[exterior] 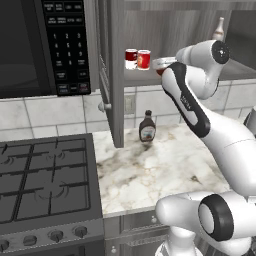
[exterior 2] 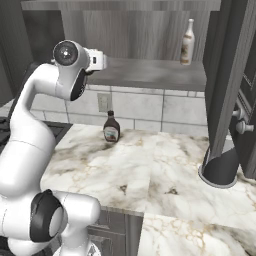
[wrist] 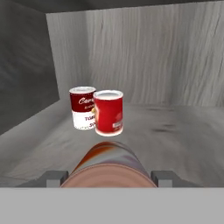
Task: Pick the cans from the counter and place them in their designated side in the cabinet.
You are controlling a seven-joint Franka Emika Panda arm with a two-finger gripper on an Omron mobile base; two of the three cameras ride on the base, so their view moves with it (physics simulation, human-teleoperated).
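Observation:
My gripper (wrist: pixel 109 177) is shut on a patterned can (wrist: pixel 109 166) with a copper-coloured end, which lies between the two fingertips (wrist: pixel 54 177) and points into the cabinet. In the left base view the gripper (exterior: pixel 165 68) holds this can (exterior: pixel 160 63) just above the cabinet's grey shelf (exterior: pixel 145 76), right of two standing cans. The bright red can (wrist: pixel 108 112) (exterior: pixel 144 59) stands upright on the shelf ahead of the held one, touching or nearly touching a half-white, half-dark-red can (wrist: pixel 83 107) (exterior: pixel 131 58) on its left.
The open cabinet door (exterior: pixel 112 75) hangs left of the shelf, beside the black microwave (exterior: pixel 40 45). A brown sauce bottle (exterior: pixel 147 126) stands on the marble counter (exterior: pixel 150 175) by the wall. A pale bottle (exterior 2: pixel 187 42) stands at the shelf's right. The stovetop (exterior: pixel 45 185) lies left.

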